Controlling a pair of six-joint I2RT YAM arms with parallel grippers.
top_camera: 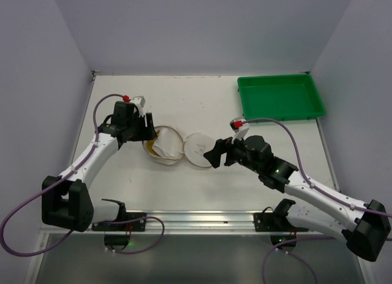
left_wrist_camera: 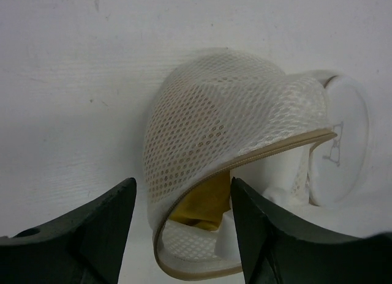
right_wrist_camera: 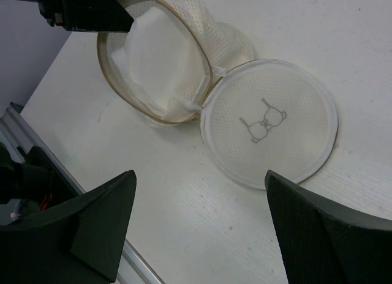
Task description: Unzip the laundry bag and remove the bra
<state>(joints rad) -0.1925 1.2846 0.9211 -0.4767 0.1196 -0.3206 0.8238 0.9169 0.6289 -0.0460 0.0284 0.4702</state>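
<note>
The laundry bag lies unzipped at the table's middle. Its cream mesh shell stands open like a dome. Its round flap with the black drawing lies flat to the right, still joined at one spot. A yellow bra shows inside the opening, partly hidden by white cloth. My left gripper is open and empty at the bag's left rim, its jaws on either side of the zip edge. My right gripper is open and empty, well above the table by the flap's near edge.
A green rectangular tray sits at the far right corner. A metal rail runs along the near table edge. Grey walls close in the left, back and right sides.
</note>
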